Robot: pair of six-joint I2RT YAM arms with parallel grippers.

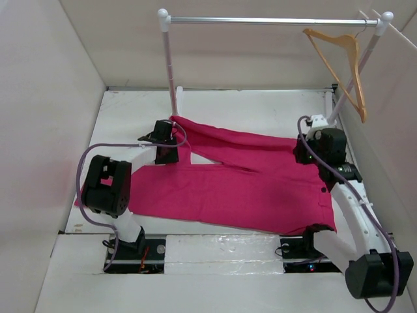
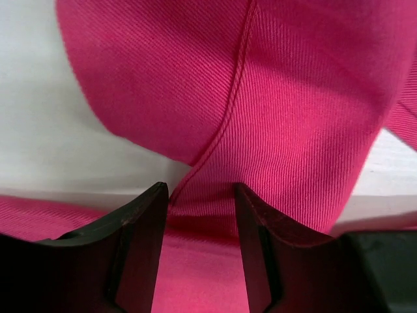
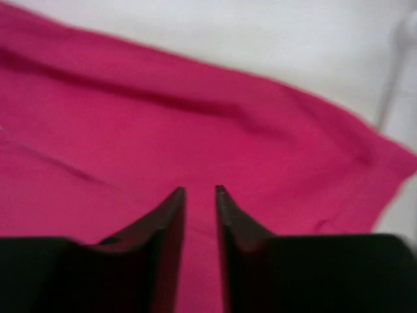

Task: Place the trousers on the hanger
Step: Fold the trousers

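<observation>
Two arms sit low on a white table (image 1: 260,107) boxed by pale walls (image 1: 45,98) at left, right and back; bare surface shows mainly along the far strip under the rail (image 1: 267,21), where the hanger (image 1: 345,65) hangs at upper right, well apart from the cloth. Trousers (image 1: 247,182) lie flat across the middle, waist at right, legs running left. Left gripper (image 2: 199,189) at the far leg's end, centre-left, jaws half closed on a raised fold, seam between them; right gripper (image 3: 201,189) over the waist end, jaws a narrow slit apart, view blurred, cannot tell if cloth is nipped.
</observation>
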